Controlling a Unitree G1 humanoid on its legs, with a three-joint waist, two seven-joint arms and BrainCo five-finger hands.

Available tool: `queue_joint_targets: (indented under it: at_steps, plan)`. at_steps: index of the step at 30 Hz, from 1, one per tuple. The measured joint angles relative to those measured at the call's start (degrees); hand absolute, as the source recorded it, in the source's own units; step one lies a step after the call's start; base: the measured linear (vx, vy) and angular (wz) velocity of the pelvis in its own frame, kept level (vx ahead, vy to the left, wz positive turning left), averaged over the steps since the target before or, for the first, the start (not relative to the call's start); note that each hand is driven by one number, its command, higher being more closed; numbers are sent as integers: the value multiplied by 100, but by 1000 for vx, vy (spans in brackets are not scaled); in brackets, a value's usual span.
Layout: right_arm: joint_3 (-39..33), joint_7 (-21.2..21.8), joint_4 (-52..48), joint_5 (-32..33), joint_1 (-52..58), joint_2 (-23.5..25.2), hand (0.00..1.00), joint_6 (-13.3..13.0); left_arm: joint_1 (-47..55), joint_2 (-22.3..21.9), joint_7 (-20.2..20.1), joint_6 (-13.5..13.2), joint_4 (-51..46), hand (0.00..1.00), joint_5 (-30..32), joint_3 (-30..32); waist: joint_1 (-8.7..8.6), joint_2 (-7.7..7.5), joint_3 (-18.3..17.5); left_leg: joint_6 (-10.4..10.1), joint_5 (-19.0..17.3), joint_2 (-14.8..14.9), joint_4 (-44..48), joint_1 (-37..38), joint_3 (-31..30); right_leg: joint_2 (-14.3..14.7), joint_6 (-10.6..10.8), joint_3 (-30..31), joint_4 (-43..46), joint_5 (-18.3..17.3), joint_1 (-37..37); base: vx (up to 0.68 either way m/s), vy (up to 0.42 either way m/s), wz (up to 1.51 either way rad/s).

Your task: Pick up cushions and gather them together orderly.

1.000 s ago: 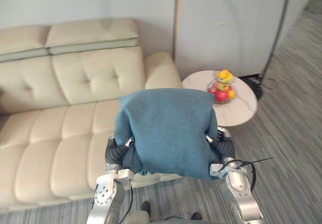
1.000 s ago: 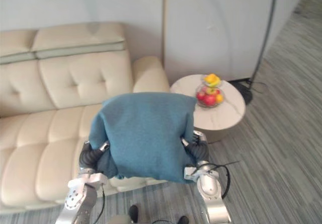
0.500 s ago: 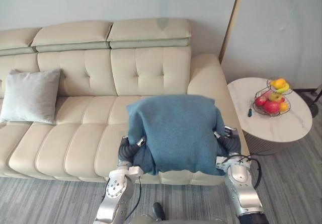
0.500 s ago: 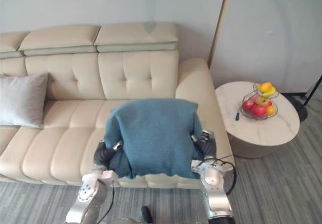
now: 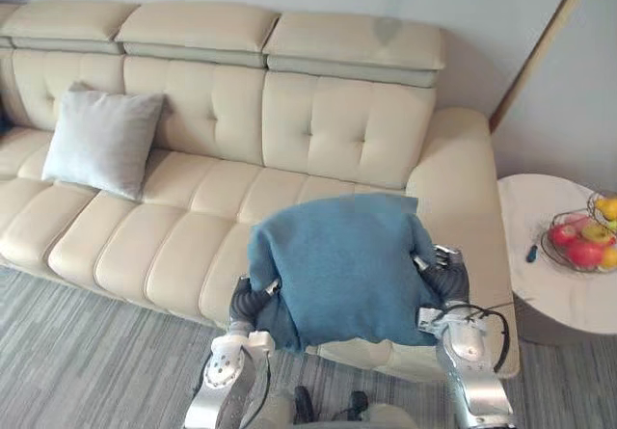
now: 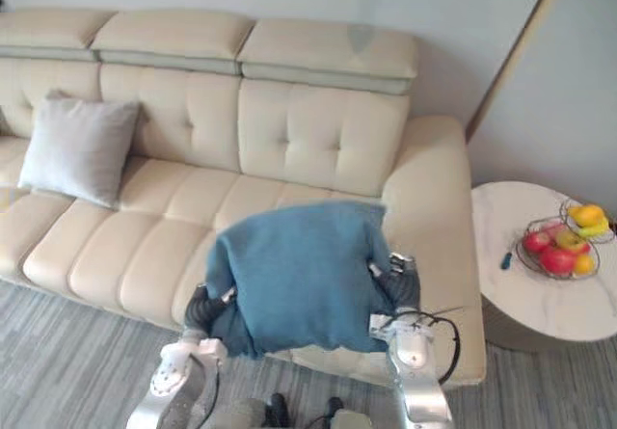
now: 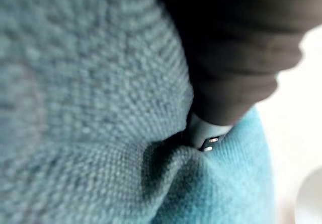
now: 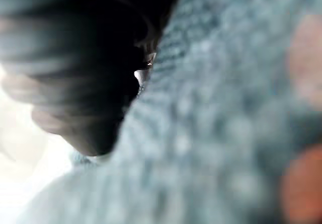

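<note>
A blue-teal knitted cushion (image 5: 337,260) hangs in front of me over the sofa's front edge, clamped between my two hands. My left hand (image 5: 249,299) presses against its left side and my right hand (image 5: 442,280) against its right side; the dark covers and metal fingertips of both show outside the cloth. In the left wrist view the knit (image 7: 90,83) bulges around the dark cover (image 7: 236,48). The right wrist view has the same cloth (image 8: 226,108) tight against that hand's cover (image 8: 75,68). A light grey cushion (image 5: 101,142) leans upright against the sofa back at the left.
The cream leather sofa (image 5: 318,130) spans the view, with a broad armrest (image 5: 463,174) at its right end. Right of it stands a round white side table (image 5: 559,299) carrying a wire fruit bowl (image 5: 581,241) and a small dark object (image 5: 531,253). Grey striped floor lies in front.
The whole picture has swung to the left, so the camera moved: the grey cushion and more of the sofa have come into view. The blue cushion stays held between both hands.
</note>
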Motion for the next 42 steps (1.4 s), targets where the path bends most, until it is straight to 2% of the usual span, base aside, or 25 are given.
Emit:
queue_joint_targets:
  at_steps: [1, 2, 3, 4, 5, 6, 7, 9, 11, 14, 16, 19, 25, 28, 32, 36, 38, 40, 42]
  plan:
    - [-1, 0, -45, 0, -5, -3, 100, -35, -1, -16, -3, 1, 0, 100, 1, -9, 0, -9, 0, -28, -16, 89, -8, -7, -11, -19, 0, 10, -6, 0, 0, 98, 126, -16]
    - [-17, 0, -194, 0, 1, 0, 100, -78, -35, -99, -16, 5, -2, 100, 2, -10, -6, -37, 8, -124, -40, 311, -209, -82, -118, -120, 10, 20, -14, -3, -15, 76, 152, 1]
    - [-49, -10, -210, 6, 7, 8, 100, -115, -88, -158, -16, 9, -2, 100, 5, -10, -51, -112, 47, -158, -17, 422, -595, -66, -244, -264, 72, 21, -8, -19, -15, 97, 246, 10]
    - [-74, -21, -209, 10, 8, 6, 100, -115, -121, -180, -16, 11, -11, 100, 8, -12, -76, -123, 50, -253, 55, 460, -899, -40, -316, -372, 181, 24, 18, -46, -17, 98, 278, 17]
    - [-83, -39, -209, 11, 38, -10, 100, -118, -108, -205, -16, 19, -32, 100, 21, -29, -96, -53, 8, -361, 460, 504, -1589, 148, -521, -455, 393, 47, 95, -117, -35, 103, 296, 10]
    - [-93, -44, -204, 11, 66, -20, 100, -118, -92, -213, -15, 24, -33, 100, 32, -56, -106, -1, -9, -641, 909, 545, -1787, 221, -537, -461, 517, 80, 128, -163, -22, 158, 389, 13]
    - [-109, -59, -118, 7, 182, 119, 100, -91, -66, -136, 3, 62, -34, 100, 78, -75, -110, -114, -55, -874, 1070, 339, -1845, 287, -483, -657, 614, 167, 97, -144, 7, 138, 337, 11]
    - [-89, -57, -107, -2, 229, 377, 100, -91, -61, -22, 29, 62, -52, 100, 104, -74, -85, -264, -63, -734, 980, 117, -1829, 343, -343, -904, 617, 222, 16, -120, 31, 98, 300, 4]
    - [-33, -47, -101, -14, 222, 464, 100, -92, -1, 51, 31, 64, -52, 100, 107, -74, -62, -301, -73, -645, 878, -3, -1827, 475, -191, -1028, 742, 358, -26, -13, 84, 60, 209, -26]
    - [-38, -41, 16, -22, 223, 442, 100, -124, 6, 69, 31, 56, -52, 100, 119, -89, -70, -369, -125, -637, 766, -99, -1803, 537, -66, -1116, 799, 508, -117, 15, 81, 29, 112, -32]
    - [-88, -47, 398, -27, 199, 413, 100, -152, 5, 109, 30, 61, -50, 100, 207, -129, -156, -462, -202, -656, 747, -123, -1794, 530, 38, -1110, 868, 662, -377, 48, 75, 13, 31, -33]
    - [-188, -65, 932, -230, 138, 390, 100, -145, -20, 221, 30, 98, -50, 100, 272, -178, -222, -445, -235, -699, 719, -124, -1800, 527, -148, -1071, 980, 907, -535, 154, -13, 4, -10, -39]
    - [-229, -115, 1283, -601, 55, 313, 100, -9, -270, 339, 55, 106, -50, 100, 480, -220, -247, -421, -263, -734, 691, -124, -1955, 506, -75, -1035, 974, 1305, -793, 433, -242, 1, 17, -40]
    - [-208, -234, 1512, -836, -277, 278, 100, -3, -506, 388, 203, 102, -50, 100, 604, -209, -269, -443, -283, -734, 701, -121, -2010, 357, 44, -1025, 984, 1472, -805, 521, -534, -33, 12, -27]
    - [13, -456, 1797, -1116, -1021, 60, 100, 38, -1125, 448, 442, 101, -19, 100, 725, -83, -279, -458, -276, -681, 835, -125, -2030, -247, 75, -1007, 944, 1578, -1030, 859, -1064, -32, 0, -10]
    - [86, -766, 2340, -1219, -2192, -126, 100, 182, -2201, 469, 837, 93, 406, 100, 792, -56, -247, -434, -96, -612, 1032, -122, -2145, -667, 41, -972, 873, 1567, -1171, 1251, -1474, -73, 2, -2]
    - [109, -944, 2426, -1280, -2822, -234, 100, 194, -2881, 505, 1032, 90, 666, 100, 791, -4, -231, -449, 89, -577, 1140, -125, -2182, -899, 41, -963, 844, 1565, -1170, 1408, -1729, -142, 33, 0]
    - [47, -1237, 3079, -1303, -4354, -525, 100, 253, -4327, 773, 1330, 88, 1238, 100, 793, 38, -233, -455, 402, -503, 1359, -149, -2256, -1339, 14, -956, 797, 1544, -1169, 1658, -2187, -203, 41, 5]
    - [-49, -1373, 3384, -1301, -5008, -588, 100, 277, -4917, 900, 1435, 85, 1444, 100, 794, 108, -233, -456, 561, -483, 1465, -163, -2303, -1467, 3, -960, 818, 1539, -1169, 1734, -2331, -140, 17, 9]
